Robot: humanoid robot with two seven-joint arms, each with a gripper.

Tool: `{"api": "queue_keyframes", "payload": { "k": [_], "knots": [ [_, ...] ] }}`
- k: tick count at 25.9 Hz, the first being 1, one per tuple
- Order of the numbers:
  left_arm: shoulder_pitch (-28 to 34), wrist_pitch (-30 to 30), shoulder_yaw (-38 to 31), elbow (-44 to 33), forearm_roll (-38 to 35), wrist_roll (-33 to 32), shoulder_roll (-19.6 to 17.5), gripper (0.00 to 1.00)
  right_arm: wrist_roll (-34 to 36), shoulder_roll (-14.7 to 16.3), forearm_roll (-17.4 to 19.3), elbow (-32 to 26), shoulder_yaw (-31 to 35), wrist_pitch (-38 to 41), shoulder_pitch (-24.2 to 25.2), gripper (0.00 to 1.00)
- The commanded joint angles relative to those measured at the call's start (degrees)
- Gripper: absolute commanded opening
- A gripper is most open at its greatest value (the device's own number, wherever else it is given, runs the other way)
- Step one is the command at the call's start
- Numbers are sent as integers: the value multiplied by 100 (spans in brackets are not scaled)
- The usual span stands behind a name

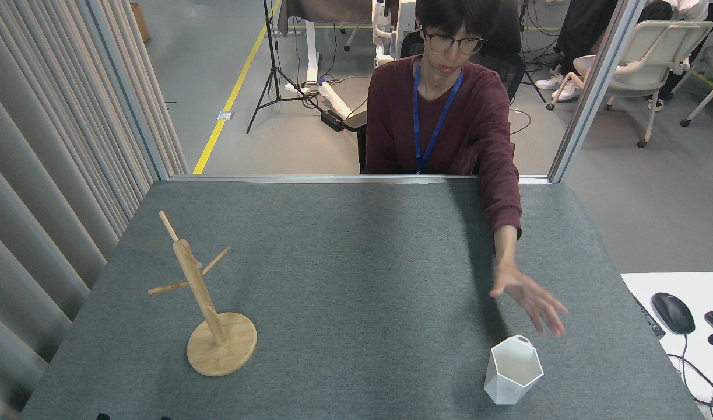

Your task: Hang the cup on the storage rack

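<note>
Only the tips of the left end effector are in view; the white cup (512, 369) stands upright, empty, near a person's hand (528, 297).

A: How many cups do you count on the table?

B: One cup (512, 377), white. Also one storage rack (207, 300) of bamboo.

A: And the pegs on it?

B: I see three thin pegs, plus one round base.

A: People?

B: One person (449, 111) behind the table (356, 245), with one hand (528, 300) over it. On the right side, one computer mouse (672, 312).
</note>
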State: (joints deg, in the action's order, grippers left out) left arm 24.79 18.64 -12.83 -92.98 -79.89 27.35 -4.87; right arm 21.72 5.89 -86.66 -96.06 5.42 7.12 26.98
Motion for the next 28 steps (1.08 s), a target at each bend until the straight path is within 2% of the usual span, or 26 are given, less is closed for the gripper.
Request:
{"api": "queue_keyframes", "payload": {
  "k": [1,8,18,28],
  "knots": [
    [0,-1,-1,8,8,-2,4,99,-1,0,0,0,-6,0,0,99],
    [-18,-9,-9,87,0,-2,22,99,-36,-35,0,96,2,-9,-53,99],
    [-35,-9,-36,219,26,-2,22,99,-88,62,-53,1133,-6,-18,-1125,99],
    [-53,-9,-62,307,26,-2,30,99,-80,141,-62,1661,-15,-18,-1652,99]
  ]
}}
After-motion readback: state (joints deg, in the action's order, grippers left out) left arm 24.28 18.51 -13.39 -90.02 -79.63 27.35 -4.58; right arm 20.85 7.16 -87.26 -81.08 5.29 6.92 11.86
